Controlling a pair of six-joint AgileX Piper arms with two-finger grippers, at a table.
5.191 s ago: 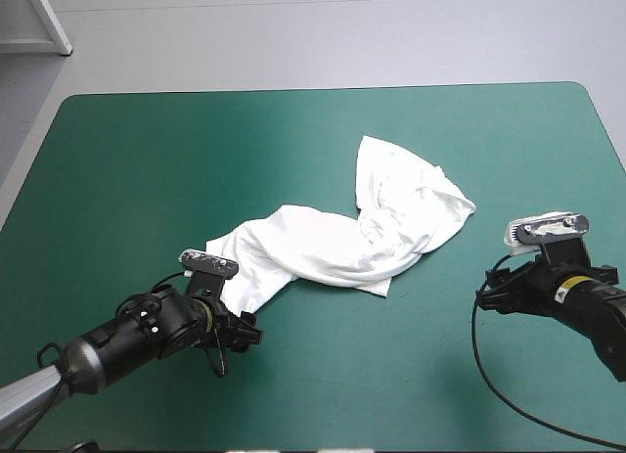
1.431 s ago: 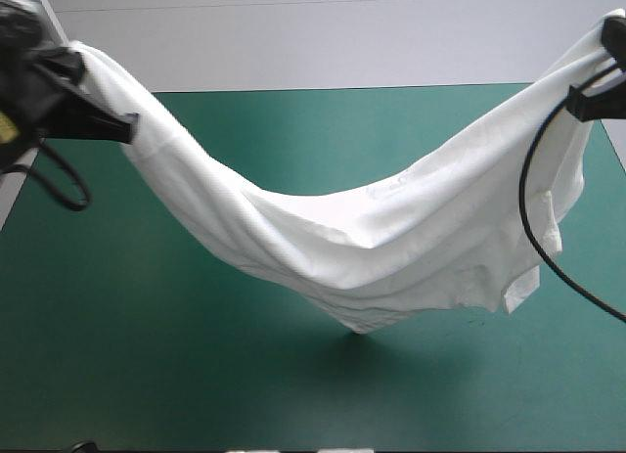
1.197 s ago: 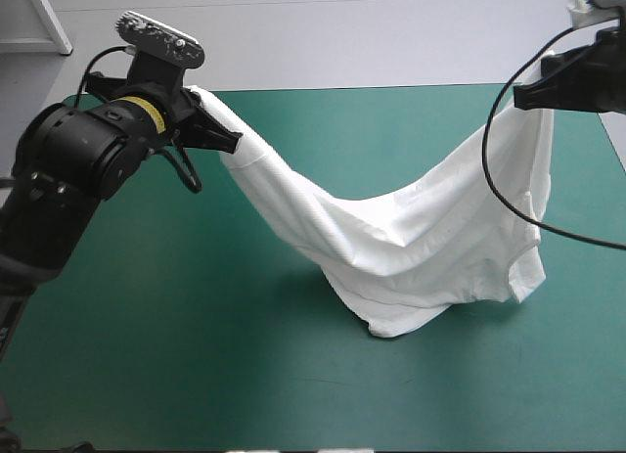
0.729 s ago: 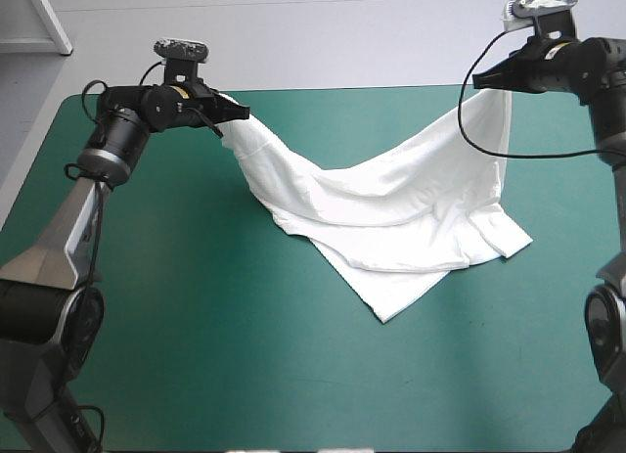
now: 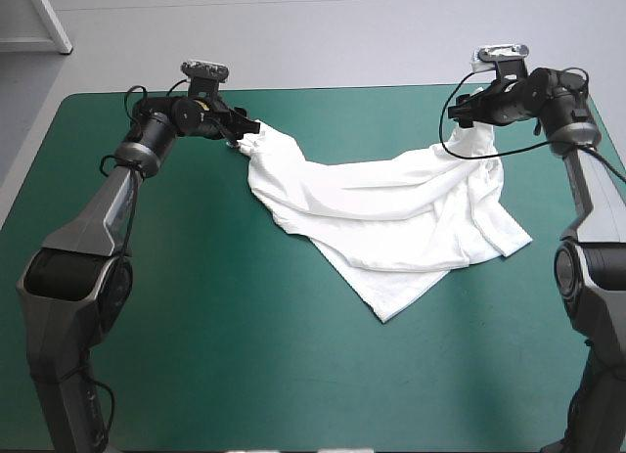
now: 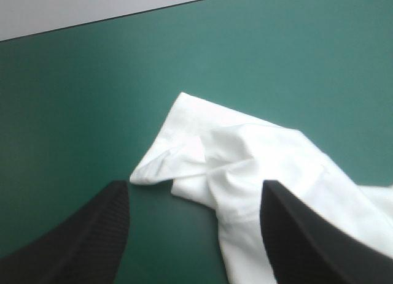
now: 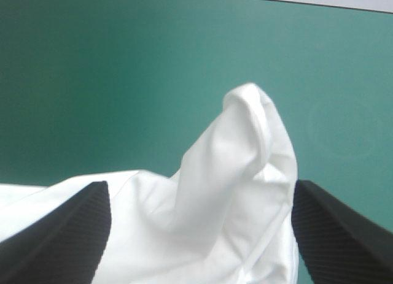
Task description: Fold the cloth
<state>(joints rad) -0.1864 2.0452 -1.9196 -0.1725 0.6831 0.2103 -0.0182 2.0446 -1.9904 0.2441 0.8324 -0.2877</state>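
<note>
One T-shirt (image 5: 391,218) | one teal-green table (image 5: 196,355) | two sets of jaws, both apart

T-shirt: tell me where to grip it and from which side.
Probably the two far ends. By the right gripper the T-shirt stands up in a peak between the open fingers, easy to pinch from the far right. By the left gripper a corner lies flatter, folded over, ahead of its open fingers; come in low from the far left.

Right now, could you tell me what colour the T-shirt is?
The T-shirt is plain white; the high view shows it best.
</note>
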